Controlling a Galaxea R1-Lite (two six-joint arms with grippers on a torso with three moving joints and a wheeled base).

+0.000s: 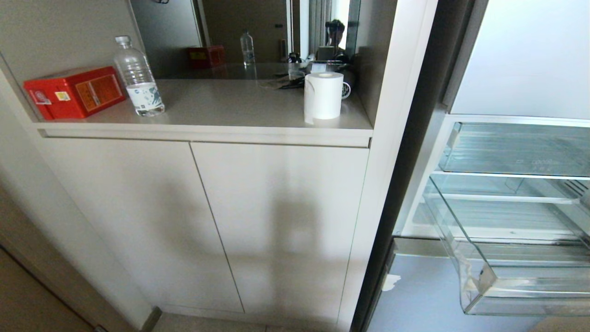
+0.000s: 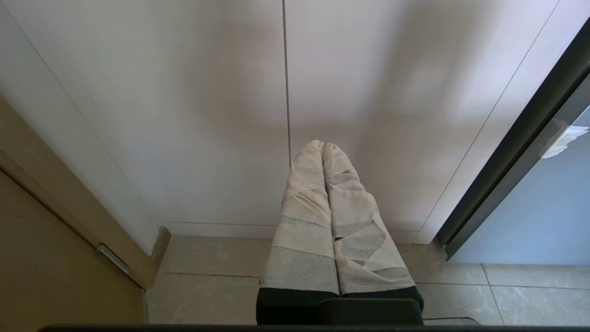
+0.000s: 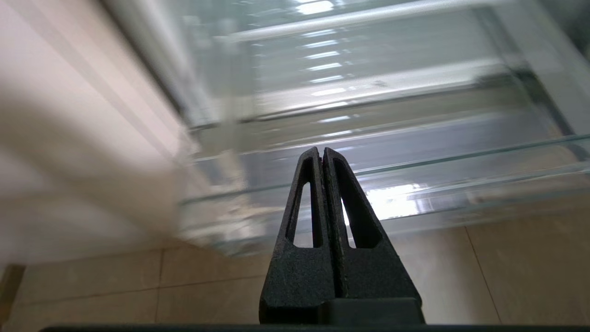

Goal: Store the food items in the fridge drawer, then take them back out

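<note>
The fridge drawer (image 1: 530,295), the lower and deeper of two clear drawers, stands pulled out of the open fridge at the right edge of the head view. No food items show in any view. My right gripper (image 3: 321,150) is shut with nothing between its black fingers. It hangs low over the tiled floor, pointing at the drawer's clear front lip (image 3: 415,184). My left gripper (image 2: 322,144), its fingers wrapped in pale tape, is shut and empty, parked facing the cabinet doors. Neither arm appears in the head view.
A shallower clear upper drawer (image 1: 516,147) sits above the lower one. On the counter are a red box (image 1: 73,92), a water bottle (image 1: 137,78) and a paper roll (image 1: 322,96). Pale cabinet doors (image 1: 276,221) fill the middle. A person shows in the mirror (image 1: 334,34).
</note>
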